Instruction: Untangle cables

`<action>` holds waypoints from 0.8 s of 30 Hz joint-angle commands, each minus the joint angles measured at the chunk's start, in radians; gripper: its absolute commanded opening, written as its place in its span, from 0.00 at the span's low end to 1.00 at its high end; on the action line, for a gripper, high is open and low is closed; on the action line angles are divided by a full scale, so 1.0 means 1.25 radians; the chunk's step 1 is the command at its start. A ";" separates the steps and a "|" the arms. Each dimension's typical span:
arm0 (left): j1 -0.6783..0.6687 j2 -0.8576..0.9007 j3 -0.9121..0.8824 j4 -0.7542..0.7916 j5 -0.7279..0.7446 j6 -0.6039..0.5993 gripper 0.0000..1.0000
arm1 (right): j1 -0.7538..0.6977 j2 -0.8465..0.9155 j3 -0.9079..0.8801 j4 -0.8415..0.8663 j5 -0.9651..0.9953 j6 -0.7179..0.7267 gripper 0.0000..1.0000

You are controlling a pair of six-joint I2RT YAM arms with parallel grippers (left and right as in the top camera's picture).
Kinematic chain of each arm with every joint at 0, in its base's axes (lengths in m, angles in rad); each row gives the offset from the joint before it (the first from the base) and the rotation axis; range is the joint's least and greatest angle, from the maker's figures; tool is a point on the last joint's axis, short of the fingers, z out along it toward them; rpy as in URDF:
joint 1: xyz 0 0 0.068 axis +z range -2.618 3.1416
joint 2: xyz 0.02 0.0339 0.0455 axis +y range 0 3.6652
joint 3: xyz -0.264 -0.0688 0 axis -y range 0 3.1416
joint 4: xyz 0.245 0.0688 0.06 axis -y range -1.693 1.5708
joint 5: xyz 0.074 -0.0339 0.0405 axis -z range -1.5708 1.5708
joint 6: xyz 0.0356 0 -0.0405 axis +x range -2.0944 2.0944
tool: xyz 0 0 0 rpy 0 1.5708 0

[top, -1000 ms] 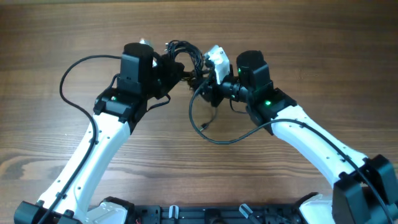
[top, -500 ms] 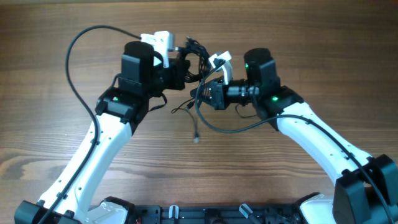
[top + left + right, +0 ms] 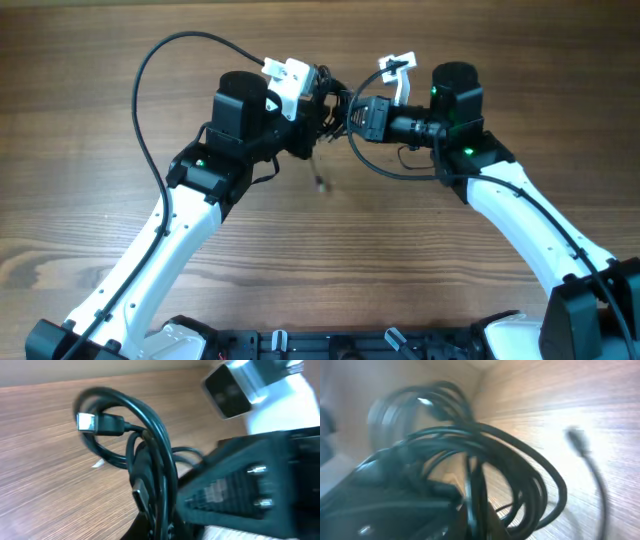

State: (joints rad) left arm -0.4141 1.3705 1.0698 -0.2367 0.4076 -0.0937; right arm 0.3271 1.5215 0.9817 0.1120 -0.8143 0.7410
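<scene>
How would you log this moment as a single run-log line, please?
left end effector: shut on cables | right end effector: shut on cables | cables: bunched between both arms, one plug end hanging loose

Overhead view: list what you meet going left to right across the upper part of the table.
Looping black wire → left arm → cables → right arm
</scene>
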 commanded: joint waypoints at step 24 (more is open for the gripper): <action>0.222 0.021 0.003 -0.038 0.431 0.132 0.04 | 0.001 -0.100 0.006 -0.001 -0.046 -0.070 0.78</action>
State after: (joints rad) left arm -0.2077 1.3880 1.0817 -0.2523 0.8753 -0.0303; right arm 0.3862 1.4773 0.9630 0.1181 -0.6922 0.6662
